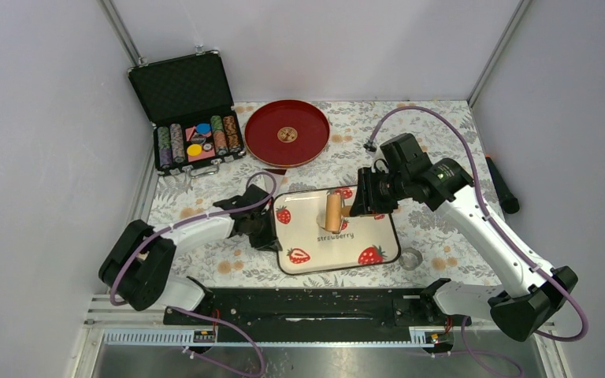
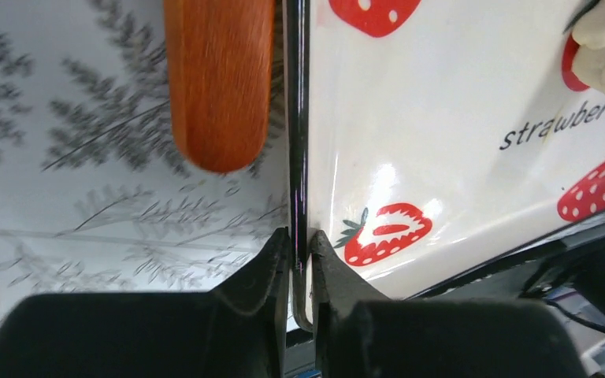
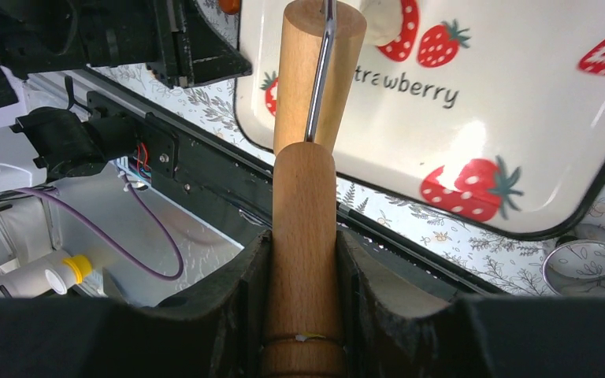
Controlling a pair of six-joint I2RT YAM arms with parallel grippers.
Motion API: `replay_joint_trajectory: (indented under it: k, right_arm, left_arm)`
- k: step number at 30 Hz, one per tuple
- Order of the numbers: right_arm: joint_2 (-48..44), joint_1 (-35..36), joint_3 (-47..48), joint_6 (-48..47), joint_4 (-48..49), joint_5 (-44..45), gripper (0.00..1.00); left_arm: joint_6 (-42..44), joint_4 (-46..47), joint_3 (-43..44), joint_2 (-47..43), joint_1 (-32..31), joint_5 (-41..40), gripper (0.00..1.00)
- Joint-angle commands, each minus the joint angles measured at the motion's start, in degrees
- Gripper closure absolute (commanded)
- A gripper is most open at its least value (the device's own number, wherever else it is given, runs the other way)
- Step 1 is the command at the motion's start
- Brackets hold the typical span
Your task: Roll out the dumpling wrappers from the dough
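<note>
On the flowered table (image 1: 441, 126) lies the strawberry tray (image 1: 378, 228). The left gripper (image 2: 299, 244) pinches the tray's black left rim between its jaws. The right gripper (image 3: 303, 236) is clamped on the handle of the wooden roller (image 1: 333, 211). The dough (image 3: 382, 20) (a small pale lump) sits on the tray just beside the roller's barrel.

Pretty sure this is a robot lab test booth, not anyone's kitchen. Plain pale panel walls (image 1: 39, 118) on metal frame posts (image 1: 122, 33), a floral cloth over the tabletop (image 1: 433, 138), a black mounting rail (image 1: 307, 303), loose purple cables (image 1: 410, 109), and a random poker chip case (image 1: 181, 98).
</note>
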Motion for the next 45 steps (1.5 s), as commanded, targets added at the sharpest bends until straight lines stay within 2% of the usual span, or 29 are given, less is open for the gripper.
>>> replay_joint_trajectory:
  k: [1, 11, 21, 35, 41, 45]
  right_arm:
    - [-0.5, -0.4, 2.6, -1.2, -0.7, -0.2, 1.00]
    - [-0.7, -0.4, 2.5, -1.1, -0.7, 0.1, 1.00]
    - [-1.3, -0.4, 2.2, -1.5, -0.8, 0.2, 1.00]
    - [2.4, -0.4, 5.7, -2.2, -5.9, 4.7, 1.00]
    - [6.1, -0.3, 8.9, -3.4, -9.8, 6.6, 1.00]
    - [9.2, -0.3, 12.4, -4.0, -12.5, 7.6, 1.00]
  left_arm:
    - [7.1, -10.9, 2.3, -4.0, -0.2, -5.8, 1.00]
    - [10.0, -10.0, 0.2, -5.1, -1.9, -1.9, 1.00]
    - [2.3, -6.3, 3.5, -0.4, -7.9, -3.0, 1.00]
    - [-12.9, 10.9, -0.7, 5.9, -8.3, -1.6, 1.00]
    - [-12.4, 15.2, -3.0, 10.0, -10.3, -1.8, 1.00]
    - [-11.7, 14.7, -2.0, 11.0, -11.5, -2.6, 1.00]
